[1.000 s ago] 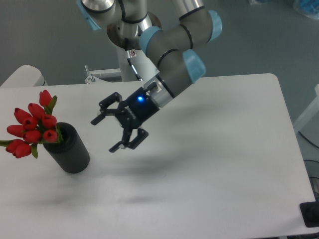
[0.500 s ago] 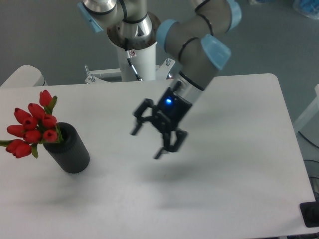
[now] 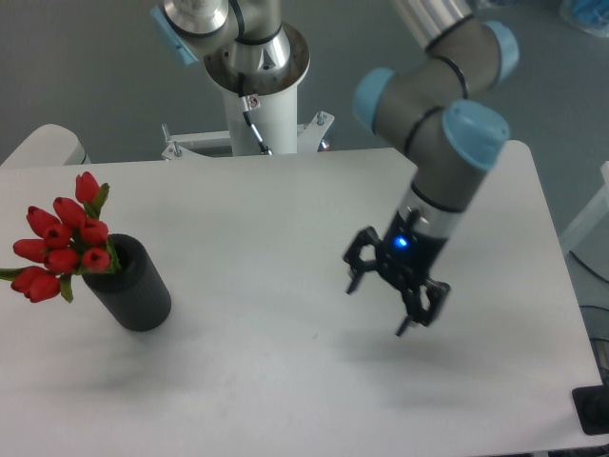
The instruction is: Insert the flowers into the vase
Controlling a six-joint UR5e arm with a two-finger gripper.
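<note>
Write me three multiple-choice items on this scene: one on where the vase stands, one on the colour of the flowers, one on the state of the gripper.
1. Where on the table does the vase stand?
A. near the left edge
B. at the centre
C. at the far right corner

2. What colour are the tulip buds?
A. yellow
B. red
C. white

3. What is the state of the gripper?
A. shut on the flowers
B. shut on the vase
C. open and empty

Answers: 1 A, the black vase stands at the left of the picture; 2 B, every bud of the bunch in the vase's mouth is red; 3 C, the jaws are spread above the table's right half with nothing between them.
</note>
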